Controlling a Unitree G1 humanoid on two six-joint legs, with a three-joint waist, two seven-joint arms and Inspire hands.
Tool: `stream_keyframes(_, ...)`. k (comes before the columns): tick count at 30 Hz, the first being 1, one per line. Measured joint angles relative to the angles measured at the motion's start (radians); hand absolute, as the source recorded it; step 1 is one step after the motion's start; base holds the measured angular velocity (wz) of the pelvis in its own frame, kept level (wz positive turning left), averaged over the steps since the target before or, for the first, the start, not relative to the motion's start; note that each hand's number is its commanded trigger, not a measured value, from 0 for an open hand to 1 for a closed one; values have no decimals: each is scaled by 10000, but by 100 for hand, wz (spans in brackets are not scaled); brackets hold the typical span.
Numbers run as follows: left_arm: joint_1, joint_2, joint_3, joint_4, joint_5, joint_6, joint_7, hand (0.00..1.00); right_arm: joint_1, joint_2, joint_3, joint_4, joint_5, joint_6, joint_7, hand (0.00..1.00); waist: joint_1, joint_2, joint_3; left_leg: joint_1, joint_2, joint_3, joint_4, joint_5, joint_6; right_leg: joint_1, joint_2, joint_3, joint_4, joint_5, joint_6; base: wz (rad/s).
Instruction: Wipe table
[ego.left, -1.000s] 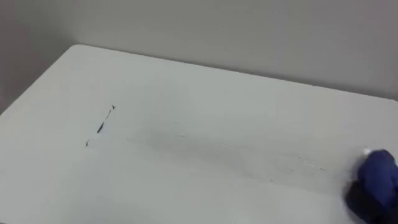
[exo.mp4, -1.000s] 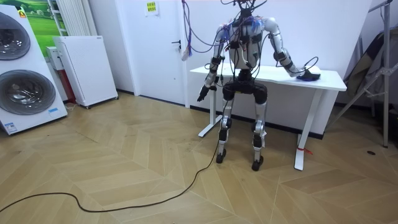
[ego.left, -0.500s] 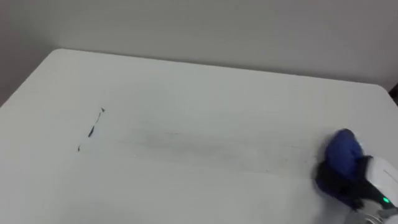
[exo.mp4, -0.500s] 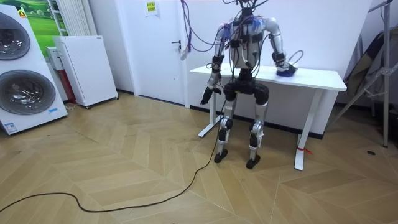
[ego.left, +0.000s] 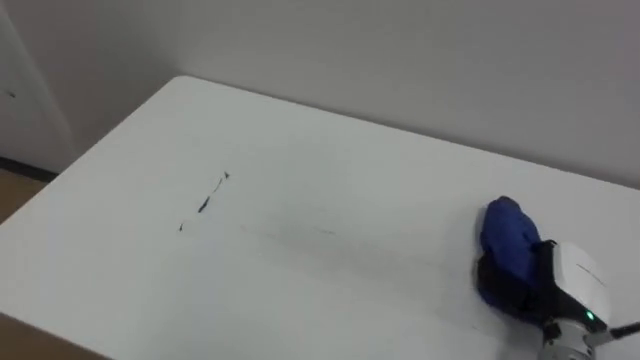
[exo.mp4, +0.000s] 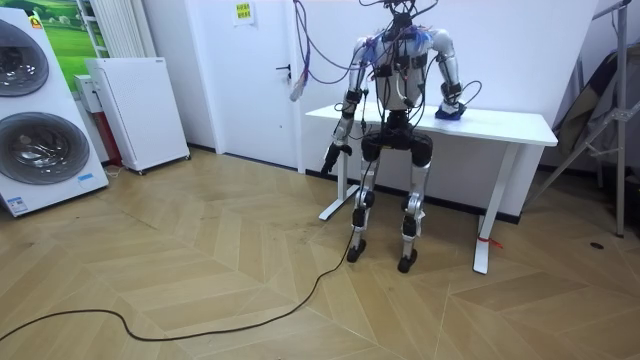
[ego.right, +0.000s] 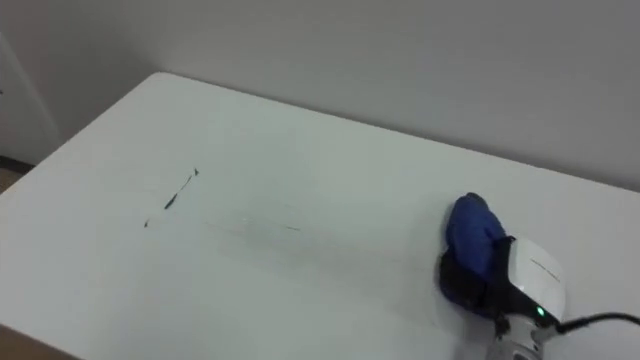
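Herringbone wood floor (exo.mp4: 200, 285), white wall (exo.mp4: 530, 50), stacked washers (exo.mp4: 40, 150), white cabinet (exo.mp4: 140, 110)

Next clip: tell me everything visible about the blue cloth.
The blue cloth is a soft, bunched wad, deep blue, crumpled into a rounded lump. It rests on the white table a little right of its middle, bulging out ahead of the right hand, whose dark fingers curl round it. Nothing else touches it.

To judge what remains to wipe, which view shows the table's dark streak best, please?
The left eye view: the dark streak lies plainly on the table. The right eye view shows it alike; the room view is too distant.
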Motion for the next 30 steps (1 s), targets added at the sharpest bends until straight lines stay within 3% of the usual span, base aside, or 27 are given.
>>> stream_keyframes(5, -35, -73, -235, 5, -159, -23, -12, 0, -451, 68, 289, 171, 303, 244, 125, 100, 145, 78, -16, 44, 33, 95, 21, -17, 18, -55, 21, 122, 143, 2, -2, -9)
stream_keyframes(7, -213, -213, -463, 199, -229, -29, 30, 0, -608, 245, 482, -37, 258, 644, 222, 100, 297, 151, -18, 83, 60, 104, 23, -20, 13, -85, 55, 138, 208, 28, -43, -24)
stream_keyframes(9, -491, -419, -808, 300, -312, -15, 34, 0, -853, 460, 727, -601, 39, 1447, 697, 100, 555, 225, 6, 18, 133, 193, 33, -38, -16, -446, 115, 136, 491, 73, -118, -42)
stream_keyframes(10, -535, -434, -931, 309, -385, -19, 29, 0, -912, 523, 910, -857, -121, 1665, 914, 100, 637, 238, 14, 1, 164, 259, 35, -46, -28, -583, 134, 126, 595, 72, -151, -69)
stream_keyframes(11, -665, -434, -1128, 398, -605, -12, 28, 0, -996, 649, 1429, -1309, -198, 1893, 1271, 100, 860, 284, 44, 10, 226, 358, 41, -81, -48, -866, 172, 99, 865, 65, -219, -82)
stream_keyframes(13, -795, -392, -1408, 532, -1009, 34, 61, 0, -1389, 942, 2254, -1553, -415, 1979, 1510, 100, 1091, 324, 134, -4, 238, 401, 144, -172, -44, -1416, 162, 45, 1577, -27, -370, -88)
stream_keyframes(14, -831, -397, -1502, 544, -1166, 37, 94, 0, -1802, 1218, 2647, -1525, -594, 1974, 1693, 100, 1177, 359, 261, -108, 238, 530, 379, -295, -22, -1813, 125, -43, 2107, -80, -442, -90)
stream_keyframes(15, -906, -403, -1557, 624, -1277, 33, 135, 0, -2120, 1451, 2917, -1458, -663, 1932, 1772, 100, 1330, 372, 307, -322, 231, 746, 627, -396, 4, -2282, 13, -308, 2539, -87, -459, -88)
stream_keyframes(18, -1047, -362, -1475, 694, -1341, 33, 217, 0, -2705, 1575, 3142, -796, -865, 1660, 1634, 100, 1650, 349, 356, -667, 327, 1380, 993, -546, 133, -2850, -266, -868, 2816, 67, -635, -68)
stream_keyframes(20, -1207, -250, -1280, 772, -1330, 13, 233, 0, -2865, 1523, 3016, -347, -784, 1556, 1498, 100, 1568, 396, 345, -894, 663, 1538, 1275, -589, 99, -2927, -534, -1129, 3413, -30, -345, 32)
stream_keyframes(21, -1387, -94, -1229, 765, -1314, -95, 247, 0, -2708, 1495, 2825, -139, -563, 1448, 1222, 100, 1516, 328, 335, -909, 918, 1758, 1301, -507, -65, -2849, -1085, -1196, 4193, -296, -262, 89)
stream_keyframes(22, -1504, 17, -1085, 691, -1288, -244, 241, 0, -2541, 1430, 2669, 18, -402, 1322, 885, 100, 1648, 320, 325, -896, 1090, 1920, 1274, -443, -178, -2690, -1609, -968, 4575, -494, -172, 70)
stream_keyframes(24, -1567, 211, -696, 630, -1259, -337, 237, 0, -2495, 1393, 2673, 353, -138, 854, 518, 100, 1721, 254, 312, -963, 1309, 2010, 1211, -342, -368, -2323, -2192, -947, 3769, -396, 34, 21)
stream_keyframes(26, -1671, 557, -573, 612, -1190, -337, 209, 0, -2470, 1394, 2698, 494, 98, 342, 294, 100, 1700, 87, 256, -1128, 1467, 1871, 1129, -232, -609, -1810, -2450, -1001, 2297, 15, 273, 17)
stream_keyframes(27, -1795, 747, -507, 608, -1190, -330, 205, 0, -2487, 1394, 2696, 573, 184, 31, 205, 100, 1701, -29, 200, -1246, 1627, 1754, 1134, -177, -840, -1649, -2375, -1034, 1620, 472, 306, 16)
stream_keyframes(28, -1883, 843, -481, 607, -1177, -328, 207, 0, -2505, 1394, 2695, 573, 211, -79, 189, 100, 1698, -124, 206, -1292, 1680, 1712, 1149, -143, -975, -1618, -2291, -1031, 1429, 808, 327, 10)
stream_keyframes(29, -2016, 967, -357, 635, -1086, -334, 224, 0, -2550, 1384, 2677, 594, 164, -279, 202, 100, 1717, -245, 191, -1376, 1762, 1719, 1270, -109, -1252, -1565, -2147, -1306, 1301, 996, 844, -7)
stream_keyframes(30, -2016, 920, -295, 656, -1099, -342, 234, 0, -2616, 1377, 2667, 626, 121, -287, 207, 100, 1709, -115, 170, -1383, 2088, 1712, 1217, 1, -1523, -1497, -1791, -1454, 1207, 747, 1060, -9)
